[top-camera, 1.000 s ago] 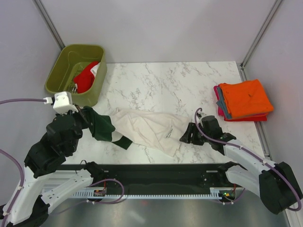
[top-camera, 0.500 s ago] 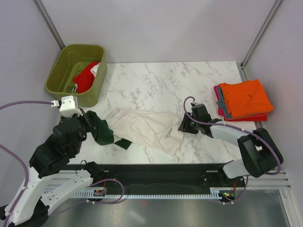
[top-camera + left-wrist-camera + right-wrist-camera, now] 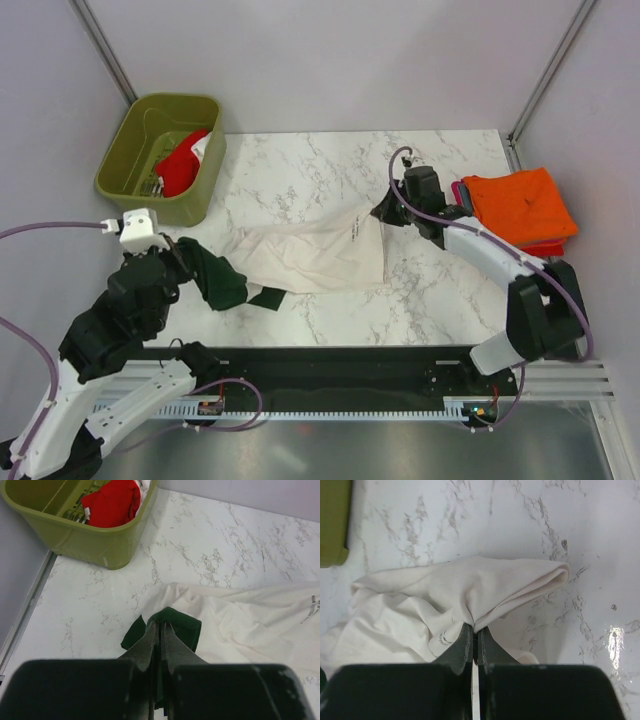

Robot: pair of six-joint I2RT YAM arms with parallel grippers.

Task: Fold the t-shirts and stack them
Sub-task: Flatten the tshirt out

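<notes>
I have the cream t-shirt [image 3: 320, 258] held at both ends, so I judge this to be the spreading step that comes before any fold. My left gripper [image 3: 159, 630] is clamped on a dark green sleeve just on the near side of the olive bin [image 3: 205, 190]. My right gripper [image 3: 475, 630] is pinched shut on a bunched cream edge well to the right of the bin. The shirt's long axis runs away from the bin across the table, green end nearest it, with the body wrinkled. I cannot tell hem from shoulder at the cream end. Next I would draw the two ends apart evenly and lay the cloth flat. The folded stack [image 3: 520, 205] waits far right of the bin, and a red shirt [image 3: 180, 165] lies inside it.
</notes>
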